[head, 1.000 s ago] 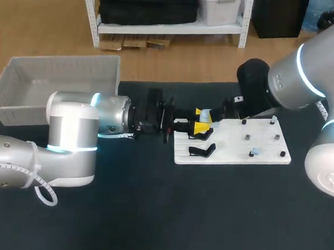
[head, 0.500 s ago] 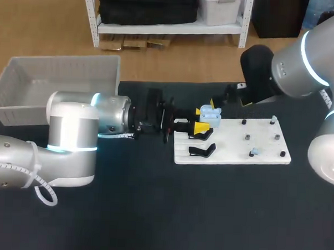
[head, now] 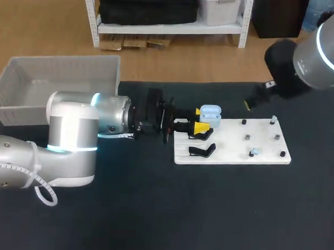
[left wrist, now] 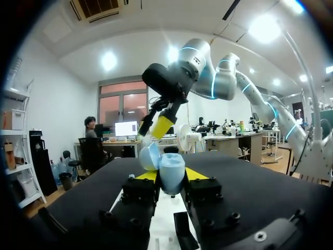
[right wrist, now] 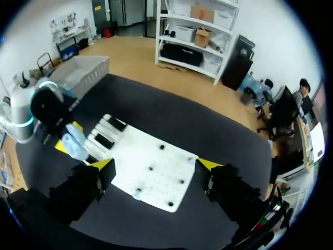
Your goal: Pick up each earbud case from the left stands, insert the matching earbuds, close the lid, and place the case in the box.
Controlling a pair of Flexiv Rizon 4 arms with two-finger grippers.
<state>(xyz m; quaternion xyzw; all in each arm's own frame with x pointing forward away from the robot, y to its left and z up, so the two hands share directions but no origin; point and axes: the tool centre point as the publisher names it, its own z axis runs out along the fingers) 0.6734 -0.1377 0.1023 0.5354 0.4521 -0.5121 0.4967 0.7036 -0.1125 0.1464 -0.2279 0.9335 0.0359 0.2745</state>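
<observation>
Grips the open pale blue plastic earbud case [head: 211, 111] in the clenched left tool [head: 203, 124], mid-frame at the white pegged board's [head: 232, 144] left end. Hangs the right tool [right wrist: 156, 165] released and empty at upper right, well apart. Likely the inserting step: next, lower onto the small pale blue earbud [head: 254, 152] right of centre and pinch it.

Pale-blue earbud case [head: 211, 112], lid open

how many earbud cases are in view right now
1. The light blue earbud case is held by the left gripper, over the white board's left end. None shows in the grey box; the gripper may hide another.
</observation>
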